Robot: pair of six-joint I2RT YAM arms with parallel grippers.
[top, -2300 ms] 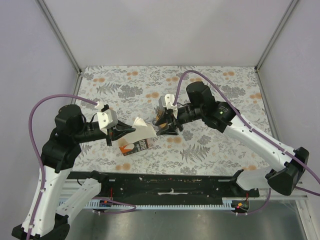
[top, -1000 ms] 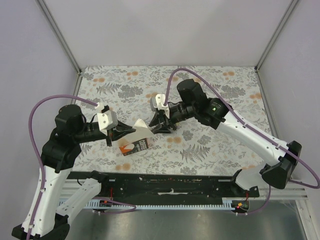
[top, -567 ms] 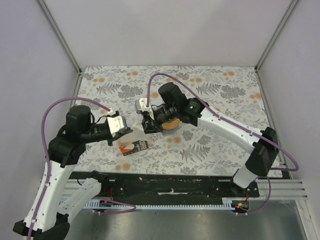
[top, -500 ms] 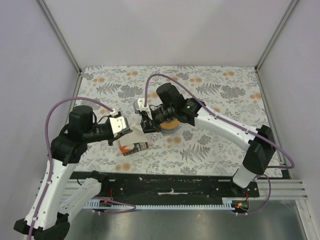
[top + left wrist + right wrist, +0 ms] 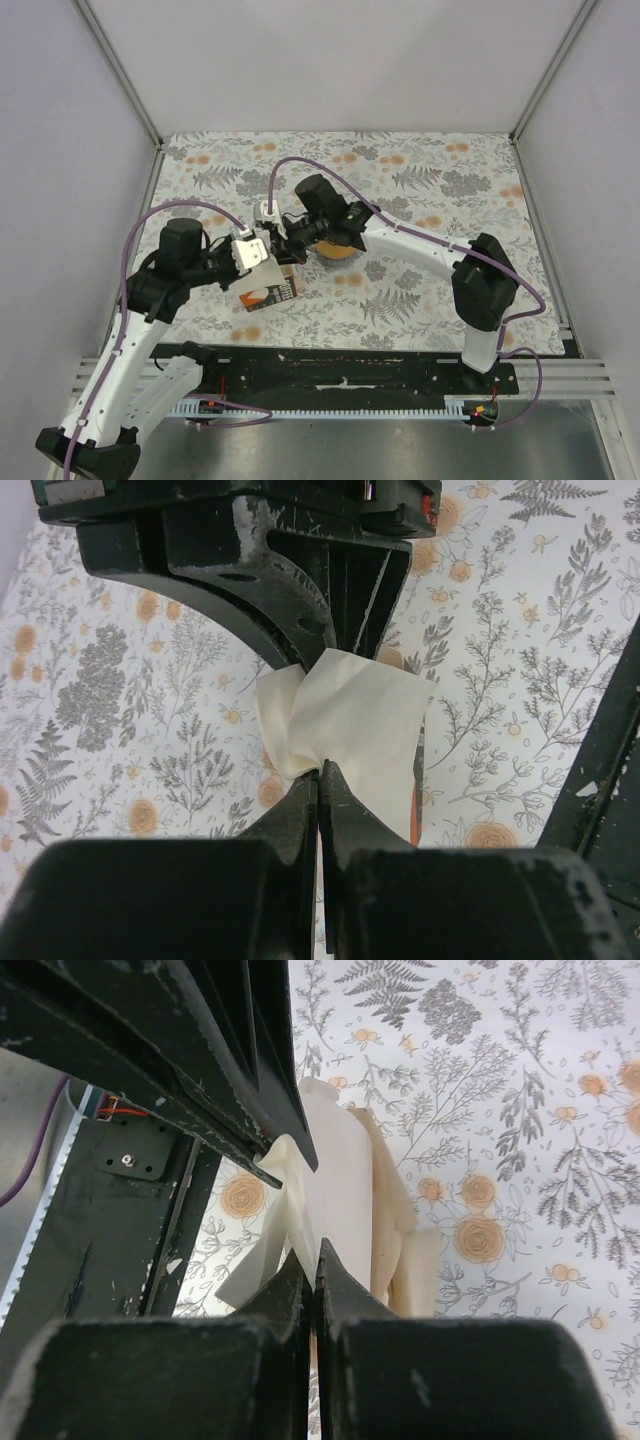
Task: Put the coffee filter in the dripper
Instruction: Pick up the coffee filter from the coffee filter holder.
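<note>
The coffee filter (image 5: 345,715) is a crumpled white paper sheet hanging in the air between both grippers. My left gripper (image 5: 320,770) is shut on its near edge. My right gripper (image 5: 315,1247) is shut on the opposite edge of the filter (image 5: 340,1185). In the top view the left gripper (image 5: 264,258) and right gripper (image 5: 279,243) meet tip to tip just above the carton. In the left wrist view the right gripper's black fingers (image 5: 350,590) come down onto the paper from above. I can make out the dripper as a tan ring in the top view.
An orange, white and black carton (image 5: 270,293) lies on the floral tabletop (image 5: 420,290) right under the grippers. The dripper's tan ring (image 5: 338,250) sits beside the right arm's wrist. Metal frame posts stand at the back corners.
My right arm swung left from the tan ring to the left gripper and shut its jaws on the filter. The left arm came down with the filter still held.
</note>
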